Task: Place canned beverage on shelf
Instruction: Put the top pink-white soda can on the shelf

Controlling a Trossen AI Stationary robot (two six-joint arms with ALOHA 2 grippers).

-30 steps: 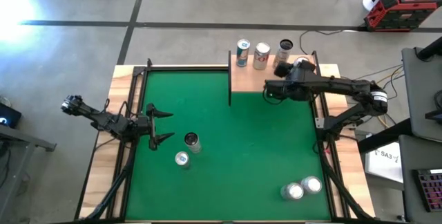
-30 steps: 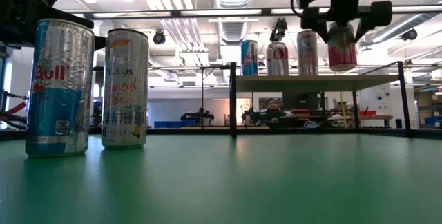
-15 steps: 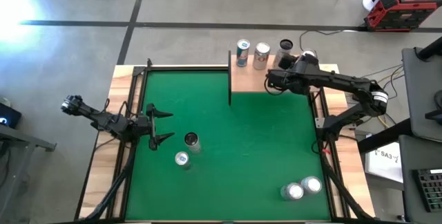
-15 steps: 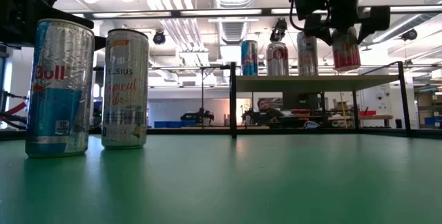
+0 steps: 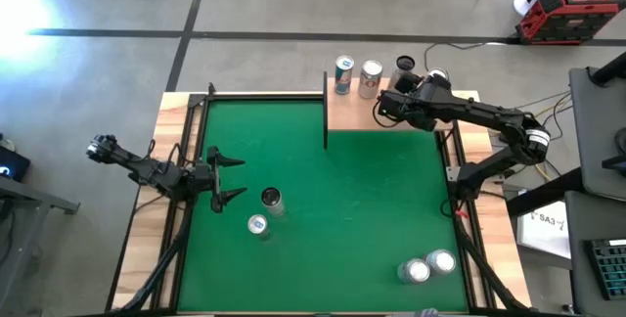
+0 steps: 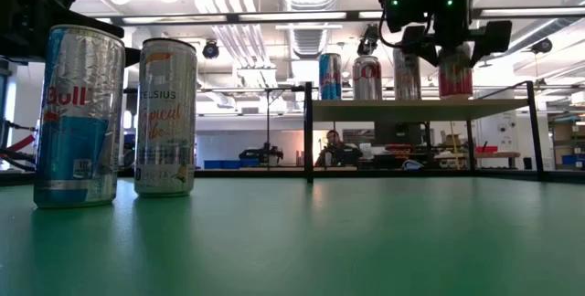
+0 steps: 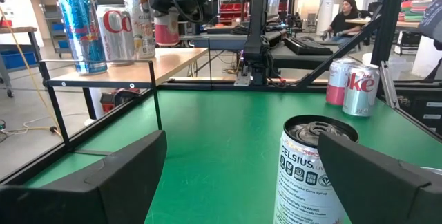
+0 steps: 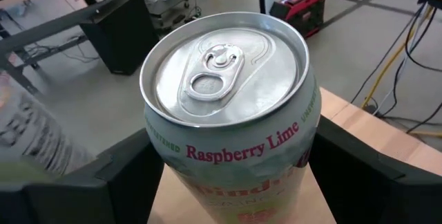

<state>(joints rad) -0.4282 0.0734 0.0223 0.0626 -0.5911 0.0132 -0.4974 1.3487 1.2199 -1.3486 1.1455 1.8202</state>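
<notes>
Since a second ago the right gripper (image 6: 454,51) has carried its Raspberry Lime can (image 8: 235,134) farther back, so the can now hangs upright just above the shelf (image 5: 357,112), beside the three cans (image 6: 368,78) already standing there; whether its base touches the board cannot be told. Its fingers (image 8: 90,182) are clamped on the can's sides. At the table's (image 5: 323,249) left edge the left gripper (image 5: 227,178) waits, fingers spread wide and gripping nothing, near a Celsius can (image 7: 314,169). Two more cans (image 5: 427,266) stand at the near right corner
</notes>
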